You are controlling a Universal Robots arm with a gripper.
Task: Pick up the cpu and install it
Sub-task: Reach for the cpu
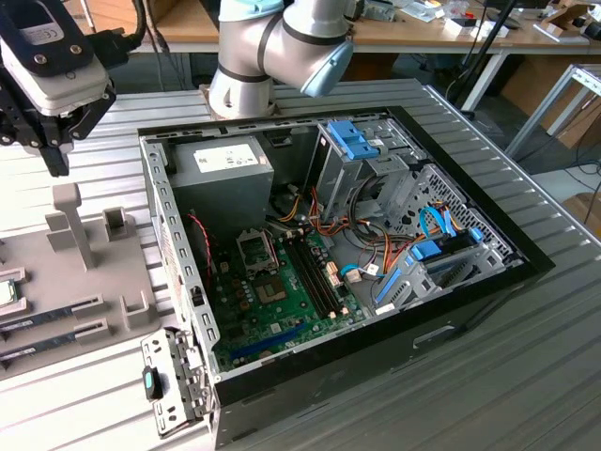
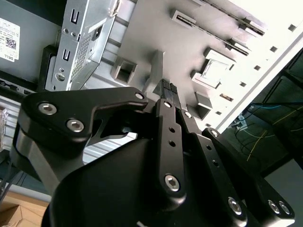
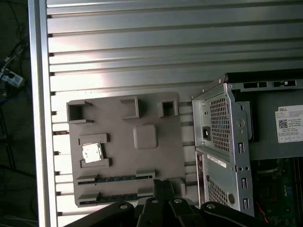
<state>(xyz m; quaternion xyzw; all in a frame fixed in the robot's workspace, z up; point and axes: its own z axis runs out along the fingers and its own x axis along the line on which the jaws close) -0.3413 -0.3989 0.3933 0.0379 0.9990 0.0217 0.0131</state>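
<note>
The cpu point(image 3: 92, 152), a small silvery square with a thin green rim, lies flat in a pocket of the grey fixture plate point(image 3: 156, 163). In the exterior view the cpu point(image 1: 7, 292) sits at the far left edge on that plate point(image 1: 56, 282). My gripper point(image 1: 54, 158) hangs above the plate's far side, well clear of the chip. Its black fingers point(image 3: 158, 187) meet tip to tip with nothing between them, so the gripper point(image 3: 163, 184) is shut and empty, which the second wrist view of the gripper point(image 2: 166, 87) also shows. The bare socket point(image 1: 255, 249) sits on the green motherboard inside the open case.
The open black computer case point(image 1: 470, 301) takes up the middle of the ribbed metal table point(image 1: 526, 376). A grey power-supply box point(image 1: 230, 164), blue drive brackets point(image 1: 352, 139) and loose cables lie inside it. Two memory sticks point(image 3: 116, 178) rest in slots on the fixture plate.
</note>
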